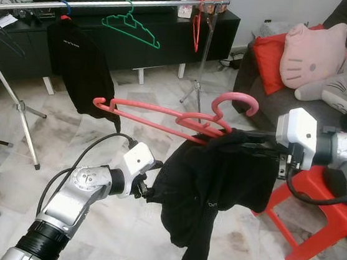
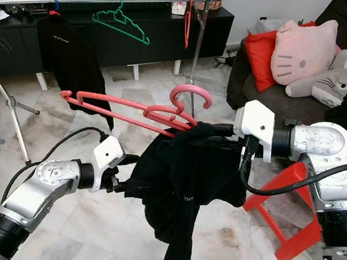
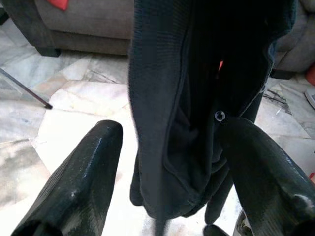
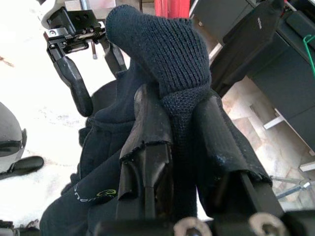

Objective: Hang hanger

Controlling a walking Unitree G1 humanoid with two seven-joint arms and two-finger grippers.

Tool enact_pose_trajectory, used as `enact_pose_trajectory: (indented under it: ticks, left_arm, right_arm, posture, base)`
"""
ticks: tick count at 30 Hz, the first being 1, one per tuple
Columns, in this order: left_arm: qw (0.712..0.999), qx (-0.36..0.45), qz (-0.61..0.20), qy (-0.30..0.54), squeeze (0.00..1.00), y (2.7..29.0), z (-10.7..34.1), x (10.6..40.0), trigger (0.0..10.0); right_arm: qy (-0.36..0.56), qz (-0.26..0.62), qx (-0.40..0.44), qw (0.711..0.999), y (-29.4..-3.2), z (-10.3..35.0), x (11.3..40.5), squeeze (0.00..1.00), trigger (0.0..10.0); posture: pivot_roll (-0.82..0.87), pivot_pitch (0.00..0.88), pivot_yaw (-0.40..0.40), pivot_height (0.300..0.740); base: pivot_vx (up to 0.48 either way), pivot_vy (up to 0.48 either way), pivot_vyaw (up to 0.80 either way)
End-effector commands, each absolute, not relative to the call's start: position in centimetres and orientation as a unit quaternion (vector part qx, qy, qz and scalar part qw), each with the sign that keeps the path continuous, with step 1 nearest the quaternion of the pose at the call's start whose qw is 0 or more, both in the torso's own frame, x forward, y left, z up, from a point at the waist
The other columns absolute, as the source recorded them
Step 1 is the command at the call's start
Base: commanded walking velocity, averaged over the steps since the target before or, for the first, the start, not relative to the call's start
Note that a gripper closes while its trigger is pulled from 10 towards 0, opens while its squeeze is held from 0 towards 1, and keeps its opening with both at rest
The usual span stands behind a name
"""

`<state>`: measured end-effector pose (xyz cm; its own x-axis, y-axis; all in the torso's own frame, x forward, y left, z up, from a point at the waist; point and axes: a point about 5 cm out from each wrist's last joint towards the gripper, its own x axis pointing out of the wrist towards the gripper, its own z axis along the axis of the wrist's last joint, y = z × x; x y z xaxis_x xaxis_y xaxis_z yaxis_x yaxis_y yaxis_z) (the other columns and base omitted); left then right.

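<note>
While the black garment (image 1: 216, 191) hangs mid-air in front of the robot, it is pinched at its upper edge by the right gripper (image 4: 179, 132), whose fingers (image 4: 147, 147) are closed tight on a bunched fold of the knit fabric. A pink hanger (image 1: 163, 113) is seen resting across the top of the garment, just beside the right gripper, hook up and tilted toward the robot's right; whether it is clamped together with the cloth cannot be told. The left gripper (image 3: 167, 172) is held at the garment's lower left edge, fingers (image 3: 83, 182) spread wide with a hanging fold of cloth between them; the near finger touches the fabric, nothing is clamped. Behind, a metal rail (image 1: 113, 2) on tripod legs is seen, carrying a black shirt (image 1: 81, 63), a green hanger (image 1: 132, 25) and a red hanger (image 1: 196, 29). A red stool (image 1: 314, 215) is placed on the marble floor (image 1: 6, 167) by the sofa (image 1: 271, 97), on which plush cushions (image 1: 313, 55) are piled.
</note>
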<state>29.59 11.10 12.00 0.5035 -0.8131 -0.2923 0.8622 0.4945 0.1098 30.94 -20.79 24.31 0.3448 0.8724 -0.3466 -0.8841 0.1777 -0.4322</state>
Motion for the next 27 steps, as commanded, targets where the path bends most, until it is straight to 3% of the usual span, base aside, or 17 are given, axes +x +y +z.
enact_pose_trajectory:
  ticks: [1,2,4,5,7,9,10,11,12,13,20,21,22,27]
  left_arm:
    - [0.858,0.128,-0.485,0.107,0.00,11.0,12.1,29.8,10.0]
    - [0.859,0.123,-0.485,0.113,0.00,11.1,12.1,29.7,7.7]
    - [0.859,0.121,-0.484,0.114,0.00,11.2,12.1,29.7,7.7]
    - [0.860,0.116,-0.482,0.115,0.00,11.3,12.1,29.7,0.0]
    - [0.861,0.119,-0.482,0.116,0.00,11.3,12.1,29.7,0.0]
    - [0.860,0.119,-0.482,0.117,0.00,11.1,12.1,29.8,1.1]
    - [0.860,0.118,-0.483,0.118,0.00,11.0,12.1,29.8,1.1]
    - [0.859,0.117,-0.484,0.119,0.00,10.8,12.0,29.8,2.7]
    - [0.858,0.116,-0.486,0.122,0.00,10.5,12.0,29.8,8.0]
    - [0.858,0.119,-0.484,0.123,0.00,10.4,11.8,29.8,10.0]
    - [0.864,0.109,-0.474,0.127,0.00,9.4,11.5,29.8,10.0]
    - [0.865,0.108,-0.474,0.127,0.00,9.4,11.5,29.8,5.5]
    - [0.865,0.108,-0.473,0.127,0.00,9.5,11.5,29.8,0.0]
    - [0.866,0.107,-0.471,0.130,0.00,9.8,11.5,29.8,0.0]
  right_arm:
    - [-0.022,0.566,-0.304,0.766,-20.9,26.2,30.7,0.00,0.0]
    - [-0.021,0.566,-0.303,0.766,-20.9,26.2,30.6,0.00,0.0]
    - [-0.021,0.566,-0.303,0.766,-20.9,26.3,30.6,0.00,0.0]
    - [-0.023,0.566,-0.302,0.766,-20.8,26.4,30.6,0.00,0.0]
    - [-0.024,0.566,-0.304,0.766,-20.6,26.4,30.7,0.00,0.0]
    - [-0.028,0.570,-0.302,0.764,-20.4,26.5,30.8,0.00,0.0]
    - [-0.029,0.570,-0.301,0.764,-20.3,26.6,30.8,0.00,0.0]
    - [-0.031,0.571,-0.302,0.763,-20.2,26.7,30.7,0.00,0.0]
    - [-0.035,0.573,-0.303,0.761,-20.1,26.8,30.7,0.00,0.0]
    - [-0.037,0.571,-0.303,0.762,-20.0,26.9,30.8,0.00,0.0]
    - [-0.035,0.569,-0.305,0.763,-20.1,26.9,30.8,0.00,0.0]
    - [-0.035,0.569,-0.305,0.763,-20.1,26.9,30.7,0.00,0.0]
    - [-0.034,0.568,-0.305,0.763,-20.1,26.9,30.8,0.00,0.0]
    - [-0.032,0.564,-0.305,0.766,-20.3,26.8,30.9,0.00,0.0]
  posture:
    - [-0.16,0.048,-0.038,0.740]
    - [-0.16,0.047,-0.039,0.740]
    - [-0.16,0.047,-0.039,0.740]
    - [-0.16,0.042,-0.039,0.740]
    - [-0.17,0.040,-0.039,0.740]
    - [-0.16,0.038,-0.040,0.740]
    - [-0.16,0.038,-0.040,0.740]
    - [-0.16,0.036,-0.040,0.740]
    - [-0.16,0.035,-0.040,0.740]
    - [-0.16,0.035,-0.040,0.740]
    - [-0.17,0.034,-0.040,0.740]
    - [-0.17,0.037,-0.041,0.740]
    - [-0.17,0.038,-0.041,0.740]
    - [-0.17,0.040,-0.040,0.740]
  base:
    - [0.000,0.000,0.00]
    - [0.000,0.000,0.00]
    - [0.000,0.000,0.00]
    - [0.000,0.000,0.00]
    - [0.000,0.000,0.00]
    - [0.000,0.000,0.00]
    - [0.000,0.000,0.00]
    - [0.000,0.000,0.00]
    - [0.000,0.000,0.00]
    - [0.000,0.000,0.00]
    - [0.000,0.000,0.00]
    - [0.000,0.000,0.00]
    - [0.000,0.000,0.00]
    - [0.000,0.000,0.00]
